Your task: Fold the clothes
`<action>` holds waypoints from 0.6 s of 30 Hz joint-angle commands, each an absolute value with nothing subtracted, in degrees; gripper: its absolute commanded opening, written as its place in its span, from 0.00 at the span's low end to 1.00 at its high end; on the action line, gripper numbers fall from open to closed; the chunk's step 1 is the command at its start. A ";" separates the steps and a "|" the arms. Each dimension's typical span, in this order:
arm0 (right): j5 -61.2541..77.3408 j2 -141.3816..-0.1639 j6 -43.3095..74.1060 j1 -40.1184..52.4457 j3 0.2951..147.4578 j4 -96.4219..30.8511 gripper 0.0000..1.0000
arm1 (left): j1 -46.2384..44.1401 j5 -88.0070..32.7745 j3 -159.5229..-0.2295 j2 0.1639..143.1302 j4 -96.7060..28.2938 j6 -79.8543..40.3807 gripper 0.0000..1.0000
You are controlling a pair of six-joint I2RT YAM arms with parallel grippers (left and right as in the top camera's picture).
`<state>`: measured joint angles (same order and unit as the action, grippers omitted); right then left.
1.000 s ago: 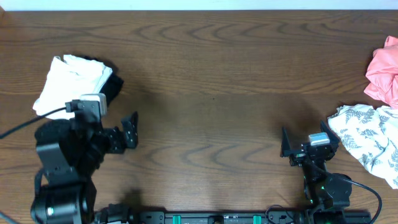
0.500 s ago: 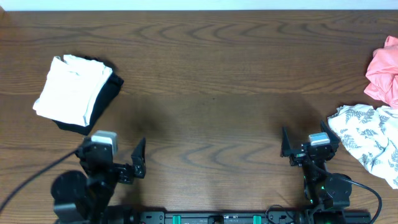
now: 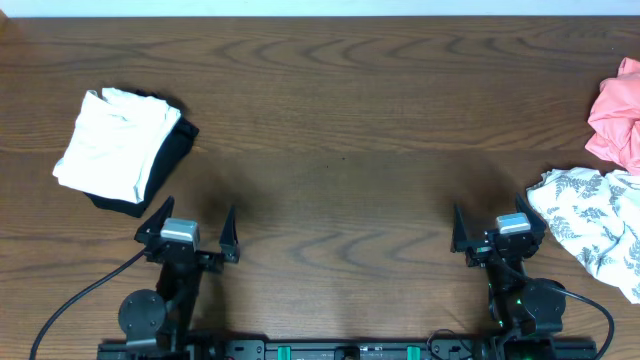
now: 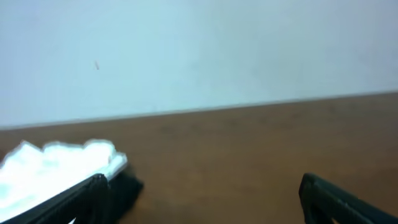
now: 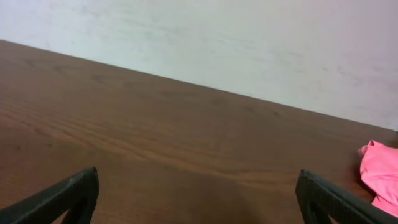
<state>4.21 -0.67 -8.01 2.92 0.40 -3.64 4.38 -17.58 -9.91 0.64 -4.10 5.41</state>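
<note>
A folded white garment (image 3: 112, 148) lies on a black one (image 3: 178, 148) at the far left of the table. A crumpled pink garment (image 3: 618, 112) and a leaf-patterned white garment (image 3: 592, 222) lie at the right edge. My left gripper (image 3: 193, 220) is open and empty near the front edge, just in front of the folded pile. In the left wrist view the white cloth (image 4: 53, 167) and black cloth (image 4: 127, 186) show beyond the left finger of that gripper (image 4: 202, 190). My right gripper (image 3: 497, 218) is open and empty, beside the leaf-patterned garment. The right wrist view shows this gripper (image 5: 199, 183) over bare wood, with the pink garment (image 5: 379, 173) at far right.
The brown wooden table (image 3: 340, 120) ends at a pale wall (image 5: 249, 43) on the far side. The arm bases and a black rail (image 3: 340, 350) stand along the front edge.
My left arm has drawn back from beside the folded pile to the front edge and now faces the far side. The folded pile is fully uncovered. The right arm has not moved.
</note>
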 commanded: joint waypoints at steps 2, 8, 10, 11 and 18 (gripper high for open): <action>3.86 -0.30 -8.67 3.40 0.32 -3.88 0.99 | 4.14 -15.33 -3.86 0.12 7.33 8.23 0.98; 3.86 -0.30 -8.67 3.40 0.32 -3.88 0.99 | 4.14 -15.38 -0.23 0.12 12.91 8.34 0.98; 3.86 -0.30 -8.67 3.40 0.32 -3.88 0.99 | 4.14 -15.35 -0.23 0.12 12.86 8.34 0.98; 3.86 -0.30 -8.67 3.40 0.32 -3.88 0.99 | 4.14 -15.35 -0.23 0.10 12.82 8.34 0.98; 3.86 -0.30 -8.67 3.40 0.32 -3.88 0.99 | 4.14 -12.05 -0.23 0.10 10.28 8.58 0.98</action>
